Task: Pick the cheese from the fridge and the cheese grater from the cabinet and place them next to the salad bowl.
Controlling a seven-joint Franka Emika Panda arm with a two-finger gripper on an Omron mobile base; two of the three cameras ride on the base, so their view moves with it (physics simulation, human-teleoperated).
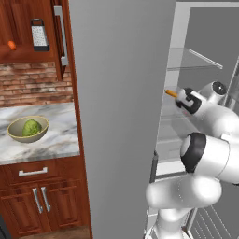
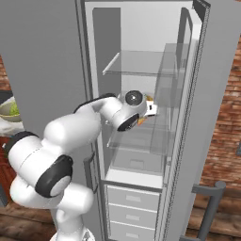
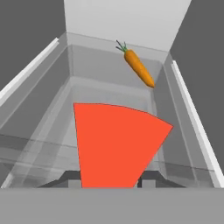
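Here the two-finger gripper (image 3: 109, 183) is clamped on the red-rinded orange cheese wedge (image 3: 116, 142) inside the open grey fridge (image 2: 141, 70). An orange carrot (image 3: 138, 68) lies farther back on the glass shelf (image 3: 52, 131).

The cheese (image 3: 116, 144) hides the gripper's fingertips; its lower end is cut off

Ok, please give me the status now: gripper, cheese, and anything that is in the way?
Gripper inside fridge, shut on cheese. Carrot lies farther back on shelf, clear of the grip. Nothing blocking.
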